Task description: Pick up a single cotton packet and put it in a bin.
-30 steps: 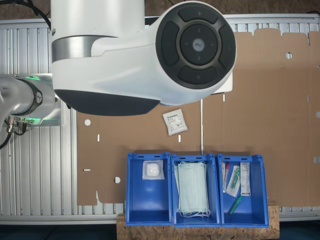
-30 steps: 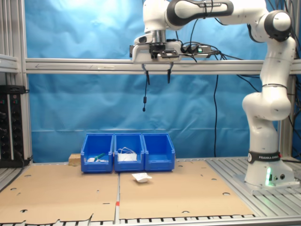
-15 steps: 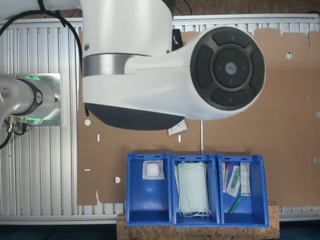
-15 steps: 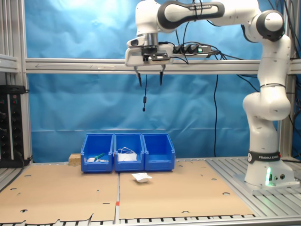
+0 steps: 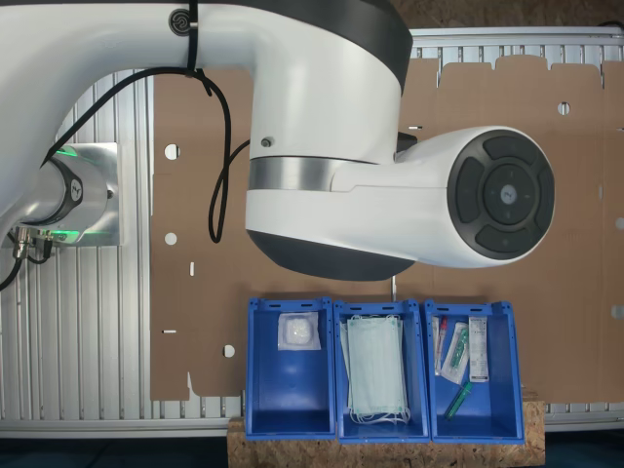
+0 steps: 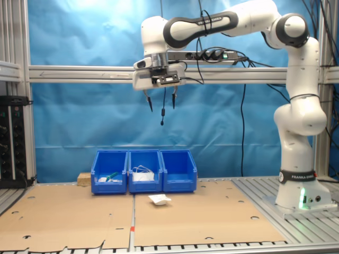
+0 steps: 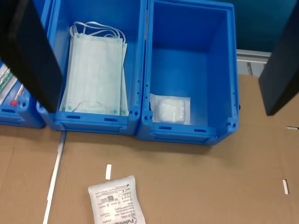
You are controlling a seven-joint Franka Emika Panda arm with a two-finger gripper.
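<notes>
Along the back of the bench (image 6: 212, 217) sit three blue trays; in the second exterior view, from its left: a syringe bin (image 6: 109, 172), a mask bin (image 6: 144, 171), then the bin (image 6: 179, 171) with a puffy white pad (image 7: 172, 111). High above them hangs the end effector (image 6: 161, 102), fingers (image 6: 149, 100) spread apart, holding nothing. The cotton packet (image 6: 159, 199) lies flat on the brown cardboard (image 6: 79, 217) just in front of the trays, apart from them.
</notes>
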